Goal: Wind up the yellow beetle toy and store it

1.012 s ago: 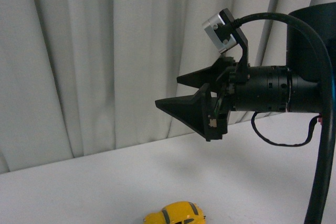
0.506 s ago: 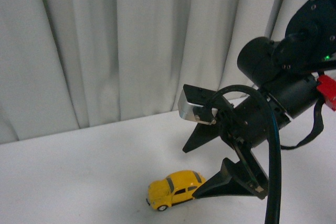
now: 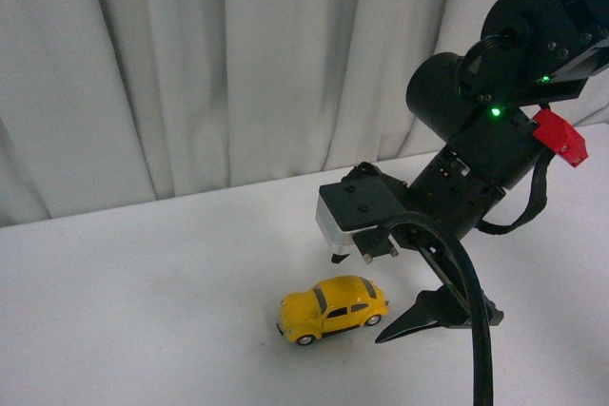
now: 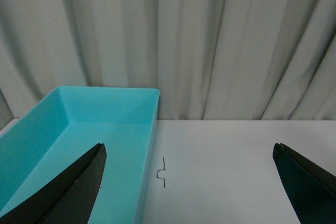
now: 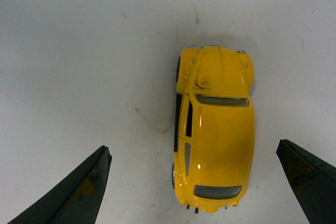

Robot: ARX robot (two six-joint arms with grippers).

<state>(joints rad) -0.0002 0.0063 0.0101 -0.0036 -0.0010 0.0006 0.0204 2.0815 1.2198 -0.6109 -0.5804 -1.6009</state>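
Yellow beetle toy is seen standing on its wheels on the white table, below the right gripper, whose jaws are spread wide and empty above the table, while the left gripper is held equally wide open, empty, over the table beside a turquoise bin.

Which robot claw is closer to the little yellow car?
Right. The right gripper hovers open just above the yellow beetle toy; the left gripper faces a teal bin, with no toy in its view.
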